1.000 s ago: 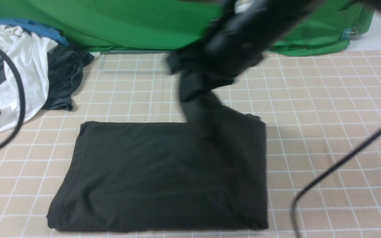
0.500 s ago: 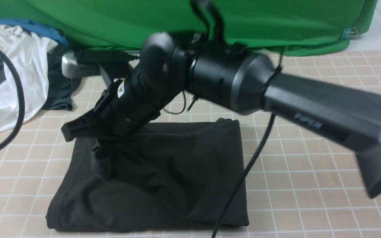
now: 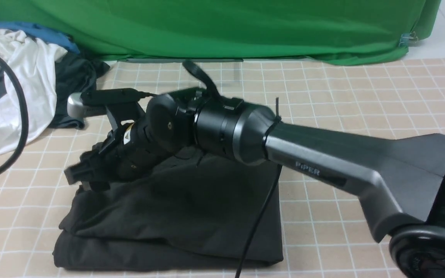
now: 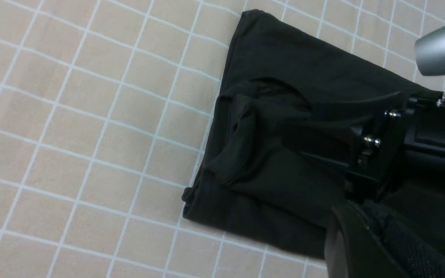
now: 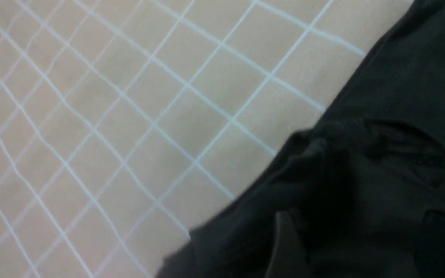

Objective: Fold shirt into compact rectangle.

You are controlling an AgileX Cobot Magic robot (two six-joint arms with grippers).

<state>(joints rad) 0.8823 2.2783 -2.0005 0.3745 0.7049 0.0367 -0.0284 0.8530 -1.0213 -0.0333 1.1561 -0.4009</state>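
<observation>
**foldnoob:** Black knit on black plastic, so bear with me. The shirt [image 3: 176, 208] lies flat on the checked cloth [image 3: 361, 96], right under the right gripper [image 3: 81, 175]. It's already down to a chunky rectangle with 1 layer flipped over on top. How close to done would you call it?

**gridmat_guy:** Pretty far along imo, but not finished. That top layer sits crooked. Its edge runs on a slant from under the gripper back toward the arm, and a strip of the bottom layer sticks out on the near side. In the left wrist view there's also a rumpled hump [image 4: 245, 127] just ahead of the fingertips, where you'd want a crisp fold.

**foldnoob:** Is the right gripper actually holding cloth or not?

**gridmat_guy:** Probably not, though it's hard to tell. The jaws are dark against dark fabric, and its own wrist cam is just a blur of shirt and grid. It hovers a little way above the fabric. The left gripper [image 4: 361, 243] is closed and I see nothing in it. It's off to the side, with only a sliver in frame.

**foldnoob:** So what's left?

**gridmat_guy:** My guess is flatten that hump and square the 2 layers up. Maybe 1 more fold if it needs to be more compact. The white garment [image 3: 33, 77] and the rest of that pile sit off beyond the gripper, not touching the shirt.
</observation>
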